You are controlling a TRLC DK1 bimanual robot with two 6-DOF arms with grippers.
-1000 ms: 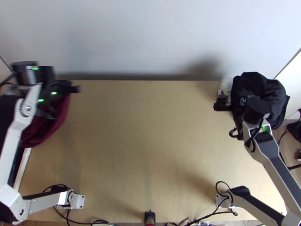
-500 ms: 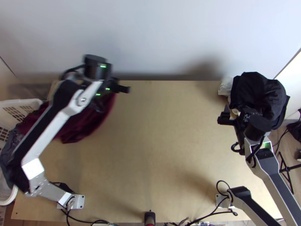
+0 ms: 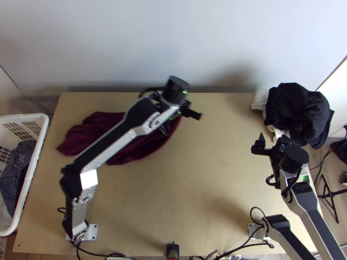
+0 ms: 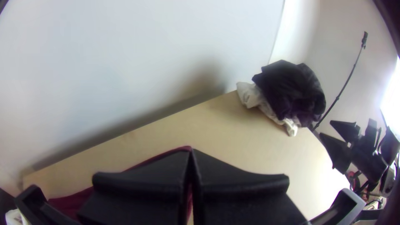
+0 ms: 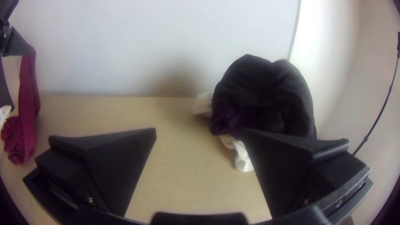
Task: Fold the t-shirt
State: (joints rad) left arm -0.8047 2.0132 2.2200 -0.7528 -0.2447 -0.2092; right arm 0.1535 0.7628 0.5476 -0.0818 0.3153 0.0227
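L gripper (image 3: pixel 177 120) is clamped on 1 end of the maroon tee (image 3: pixel 139 148), which hangs off it w/ the rest bunched on the L/far part of the table (image 3: pixel 204 182). R gripper (image 3: pixel 272 141) is wide open, nr the far R corner. That corner's got a dark cloth pile (image 3: pixel 297 110) + white cloth (image 3: pixel 259 99) under it. White basket (image 3: pixel 42 130) w/ grey clothes (image 3: pixel 17 167) sits way L, btw.
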